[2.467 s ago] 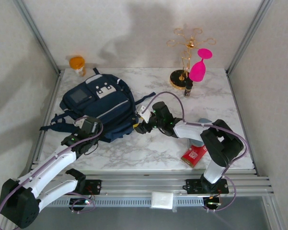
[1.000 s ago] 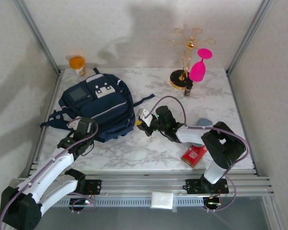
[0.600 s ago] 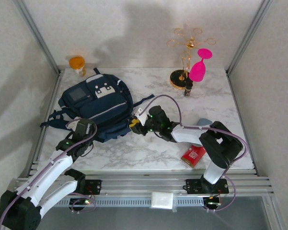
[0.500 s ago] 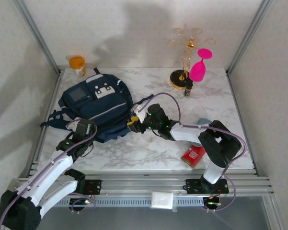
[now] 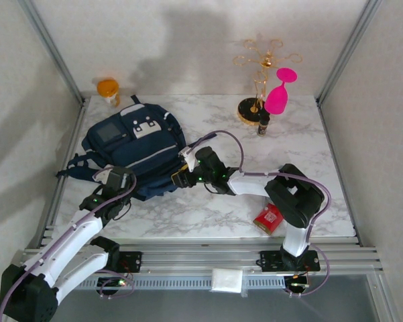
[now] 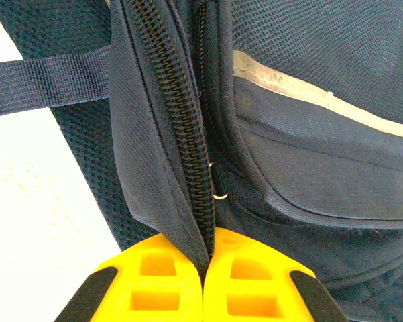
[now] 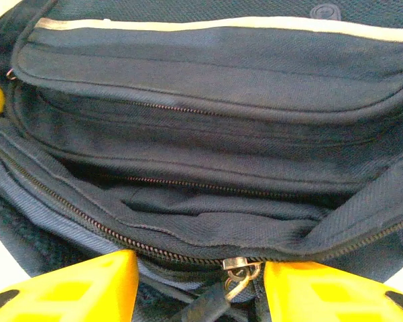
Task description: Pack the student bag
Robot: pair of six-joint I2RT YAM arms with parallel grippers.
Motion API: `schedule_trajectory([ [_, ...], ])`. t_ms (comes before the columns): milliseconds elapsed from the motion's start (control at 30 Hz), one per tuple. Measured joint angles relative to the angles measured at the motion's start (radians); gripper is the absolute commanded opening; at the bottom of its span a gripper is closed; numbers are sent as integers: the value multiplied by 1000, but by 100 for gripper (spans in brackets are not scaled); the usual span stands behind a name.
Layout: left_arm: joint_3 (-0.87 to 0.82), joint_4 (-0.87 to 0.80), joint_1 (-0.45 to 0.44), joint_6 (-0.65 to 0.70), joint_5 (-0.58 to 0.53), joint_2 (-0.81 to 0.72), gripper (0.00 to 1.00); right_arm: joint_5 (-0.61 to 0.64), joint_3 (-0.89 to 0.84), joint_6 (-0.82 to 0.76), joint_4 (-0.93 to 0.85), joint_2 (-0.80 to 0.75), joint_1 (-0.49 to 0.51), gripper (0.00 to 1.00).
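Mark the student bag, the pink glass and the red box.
student bag (image 5: 137, 144): top external view, on its navy front panel.
pink glass (image 5: 277, 100): top external view, on its bowl.
red box (image 5: 271, 216): top external view, on its top face.

Left arm (image 5: 74, 231) extended forward, jaws pinched closed. Right arm (image 5: 255, 182) stretched leftward, jaws parted.

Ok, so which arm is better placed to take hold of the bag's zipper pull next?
Right, I'd say. The right gripper is open with the zipper pull lying between its fingers. The left gripper is shut on the zipper edge of the student bag, so it is busy.
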Motion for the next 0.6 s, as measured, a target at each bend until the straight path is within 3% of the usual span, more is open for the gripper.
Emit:
schedule_trajectory([
  [167, 0, 0, 2, 0, 0, 0, 0, 31, 32, 13, -45, 9, 0, 49],
  [600, 0, 0, 9, 0, 3, 3, 0, 42, -16, 14, -55, -7, 0, 32],
])
